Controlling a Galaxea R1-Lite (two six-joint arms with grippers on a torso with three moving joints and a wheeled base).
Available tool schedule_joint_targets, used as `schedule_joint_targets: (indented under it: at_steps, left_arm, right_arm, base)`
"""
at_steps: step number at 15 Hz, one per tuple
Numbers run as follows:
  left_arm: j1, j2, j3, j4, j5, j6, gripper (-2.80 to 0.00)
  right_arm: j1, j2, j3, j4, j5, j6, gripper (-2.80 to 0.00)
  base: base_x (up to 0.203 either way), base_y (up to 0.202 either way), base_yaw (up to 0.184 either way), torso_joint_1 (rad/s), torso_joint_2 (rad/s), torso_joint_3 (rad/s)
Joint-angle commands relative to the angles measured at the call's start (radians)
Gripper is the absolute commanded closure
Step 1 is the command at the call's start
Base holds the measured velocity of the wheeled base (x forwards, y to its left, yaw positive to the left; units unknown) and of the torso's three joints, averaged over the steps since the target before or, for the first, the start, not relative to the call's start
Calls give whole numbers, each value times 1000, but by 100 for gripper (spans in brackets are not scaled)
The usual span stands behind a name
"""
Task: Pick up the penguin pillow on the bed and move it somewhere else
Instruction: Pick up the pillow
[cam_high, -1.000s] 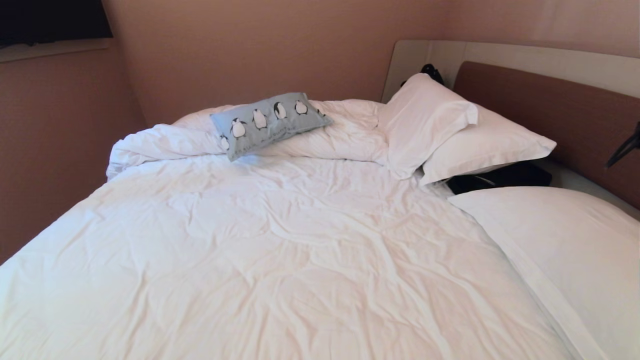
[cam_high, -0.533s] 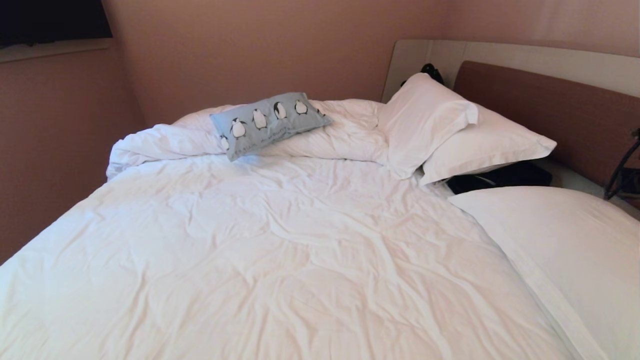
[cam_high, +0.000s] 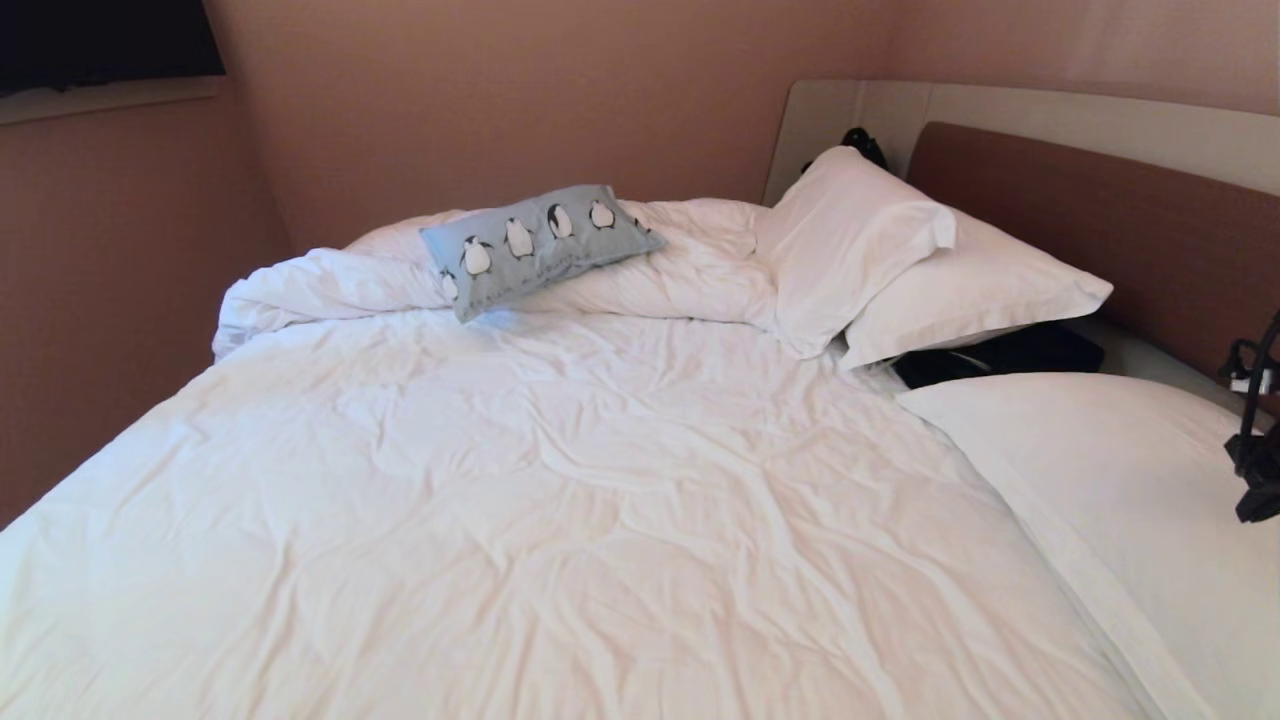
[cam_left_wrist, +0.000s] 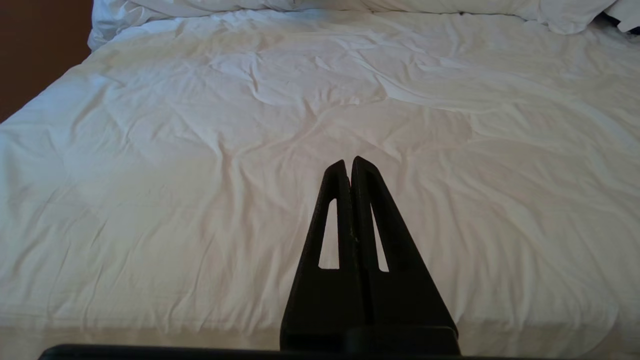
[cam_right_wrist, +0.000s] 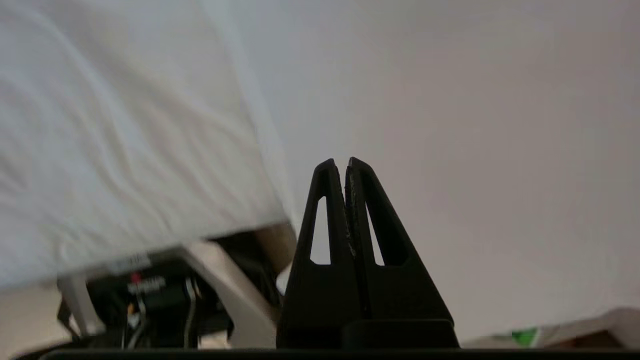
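Well, the bed (cam_high: 560, 520) fills most of my head view, its rumpled white duvet running from the bottom edge up to a bunched ridge in the upper middle. On that ridge, up and left of centre, I see the penguin pillow (cam_high: 535, 245), tilted, its row of penguins facing me. It is well apart from both grippers; neither wrist view shows it.

To the right of it two white pillows (cam_high: 900, 260) lean against the brown headboard (cam_high: 1090, 220), with a dark item (cam_high: 1000, 355) tucked under them. A third, larger white pillow (cam_high: 1130, 500) fills the lower right.

At the right edge of the head view I get only a sliver of the right arm (cam_high: 1258, 440), dark, with cabling, above that large pillow. The right wrist view gives what the head view does not: the right gripper (cam_right_wrist: 346, 162) with its fingers pressed together and nothing between them, pointed at a plain white cloth surface, with blurred duvet in the upper left and dark hardware in the lower left.

My left arm is outside the head view. Its wrist view shows the left gripper (cam_left_wrist: 349, 162), fingers closed and empty, over bare duvet in the middle of the frame.
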Motion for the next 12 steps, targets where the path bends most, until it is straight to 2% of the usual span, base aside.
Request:
schedule_joint_targets:
  at_steps: [1,6,10,12]
  left_arm:
    - [0,0,0,0,1,0,0]
    - [0,0,1,0,1,-1,0]
    - [0,0,0,0,1,0,0]
    - [0,0,1,0,1,0,0]
  right_arm:
    - [15,-18,19,131,-14,-30,0]
    - [57,0,22,120,-20,-22,0]
    - [58,22,29,4,-22,30,0]
    - [30,34,23,-32,-22,38,0]
  base:
    - [0,0,0,0,0,0]
    - [0,0,0,0,0,0]
    - [0,0,0,0,0,0]
    - [0,0,0,0,0,0]
